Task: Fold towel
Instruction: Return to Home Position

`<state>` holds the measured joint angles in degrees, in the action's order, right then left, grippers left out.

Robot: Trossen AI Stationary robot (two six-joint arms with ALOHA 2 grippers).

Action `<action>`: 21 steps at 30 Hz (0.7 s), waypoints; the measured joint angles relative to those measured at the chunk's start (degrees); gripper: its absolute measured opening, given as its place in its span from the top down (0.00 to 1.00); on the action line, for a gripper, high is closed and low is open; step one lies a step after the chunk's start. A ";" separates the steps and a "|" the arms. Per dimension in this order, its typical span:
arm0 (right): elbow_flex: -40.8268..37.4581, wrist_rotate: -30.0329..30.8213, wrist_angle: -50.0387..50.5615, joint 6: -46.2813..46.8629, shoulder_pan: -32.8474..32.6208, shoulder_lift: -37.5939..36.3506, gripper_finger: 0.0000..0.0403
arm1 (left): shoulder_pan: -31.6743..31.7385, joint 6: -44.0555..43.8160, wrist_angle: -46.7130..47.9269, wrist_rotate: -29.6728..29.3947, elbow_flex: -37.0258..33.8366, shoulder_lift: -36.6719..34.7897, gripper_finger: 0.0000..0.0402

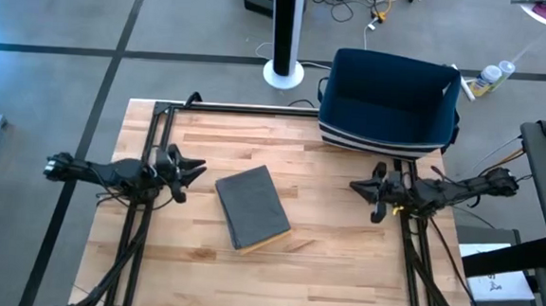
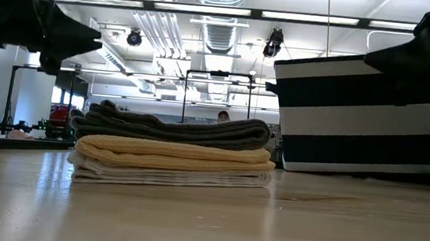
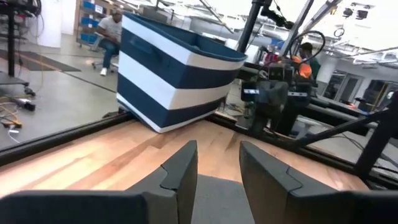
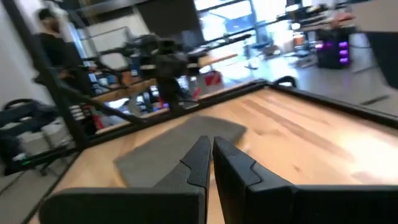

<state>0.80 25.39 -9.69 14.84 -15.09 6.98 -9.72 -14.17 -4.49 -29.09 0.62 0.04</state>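
Note:
A stack of folded towels (image 1: 252, 209) lies flat on the middle of the wooden table: a dark grey towel (image 2: 173, 126) on top, a yellow one (image 2: 172, 154) under it, a white one (image 2: 164, 176) at the bottom. My left gripper (image 1: 199, 170) hovers level to the left of the stack, pointing at it; its fingers (image 3: 186, 163) stand apart with nothing between them. My right gripper (image 1: 355, 186) hovers level to the right of the stack, shut (image 4: 211, 146) and empty. Both wrist views show the grey towel (image 4: 174, 149) ahead of the fingers.
A navy-and-white striped basket (image 1: 388, 101) stands at the table's far right edge, just behind my right arm. A black frame rail (image 1: 247, 109) runs along the far edge. People show in the room beyond the table (image 3: 111, 31).

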 joint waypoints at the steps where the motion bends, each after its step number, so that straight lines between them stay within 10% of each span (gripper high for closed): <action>1: 0.00 0.61 -0.48 -1.13 0.00 -0.04 0.97 | -0.11 -0.09 0.13 0.15 0.01 0.26 0.73; 15: -0.07 -8.70 5.98 2.83 -0.02 0.92 0.97 | -6.74 1.63 -0.58 -0.46 -0.01 -0.03 0.69; 21: -0.09 -17.13 -6.37 1.23 -0.07 7.98 0.97 | -8.17 6.72 -0.55 -4.65 -0.01 0.05 0.66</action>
<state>0.71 8.25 -16.06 16.07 -15.17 14.96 -17.89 -7.46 -5.04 -33.74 0.60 0.09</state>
